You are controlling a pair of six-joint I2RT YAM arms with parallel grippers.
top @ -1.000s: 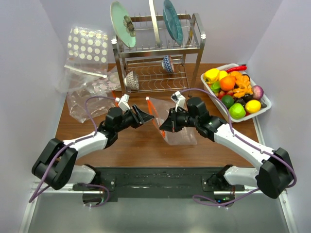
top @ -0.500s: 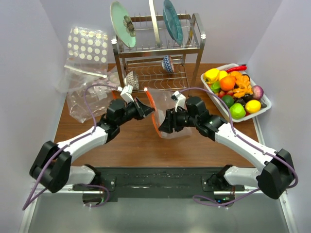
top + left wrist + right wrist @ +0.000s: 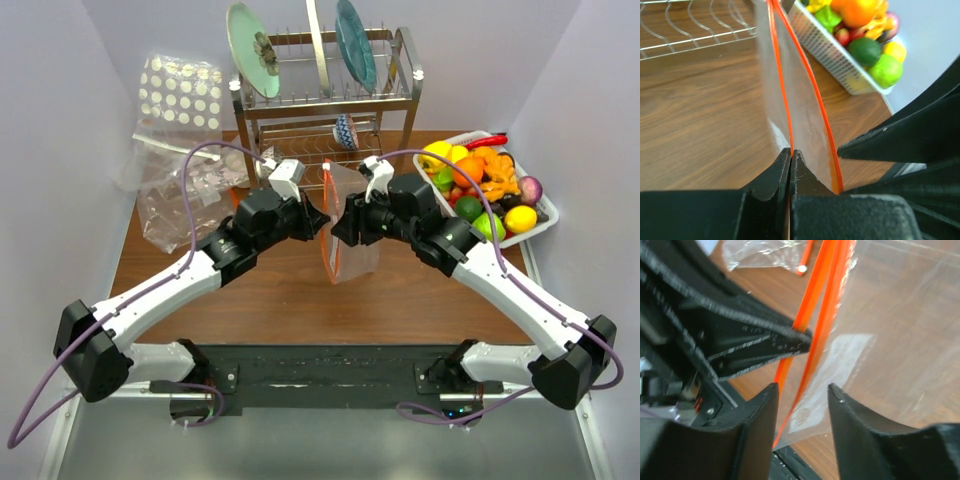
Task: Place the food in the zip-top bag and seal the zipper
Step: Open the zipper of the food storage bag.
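Our left gripper (image 3: 791, 152) is clamped on the zipper (image 3: 780, 75) of the zip-top bag (image 3: 355, 255). Our right gripper (image 3: 802, 388) gapes around the same strip, gripping nothing; the food (image 3: 478, 180) lies at two o'clock.

The right gripper (image 3: 802, 388) holds its jaws apart, with the orange zipper (image 3: 826, 300) of the clear zip-top bag (image 3: 895, 335) running up between them. The bag's white label (image 3: 842, 360) shows just beyond. From the left, the left gripper (image 3: 806, 335) pinches the zipper above the brown table (image 3: 765, 292)

Steel dish rack (image 3: 300, 102) with 3 plates (image 3: 250, 48); dotted bag (image 3: 180, 92) at left
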